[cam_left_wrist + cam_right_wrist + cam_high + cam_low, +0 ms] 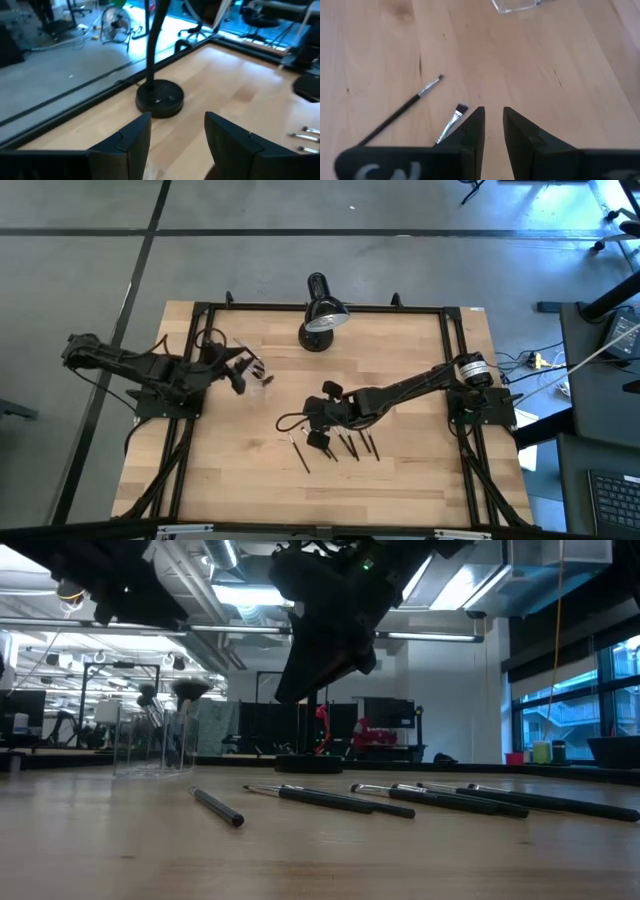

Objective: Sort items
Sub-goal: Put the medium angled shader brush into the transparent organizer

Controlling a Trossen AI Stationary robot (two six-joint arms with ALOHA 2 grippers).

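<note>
1. The brushes point(345, 446) lie flat on the counter point(400, 480), right under and beside the right gripper point(491, 125).
2. Its fingers point(475, 130) are close together with a small gap and hold nothing. One brush tip point(461, 108) sits just beside them.
3. The left gripper point(177, 140) waits far off near the clear cup point(262, 373), fingers spread, empty.
4. The brushes look light, thin and stiff, and may roll. Pinch the dark handle in the middle, not the soft tip.

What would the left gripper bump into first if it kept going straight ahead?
Most likely the black lamp: its round base sits on the table straight ahead of the left gripper, whose jaws are open. Depth is hard to judge.
</note>
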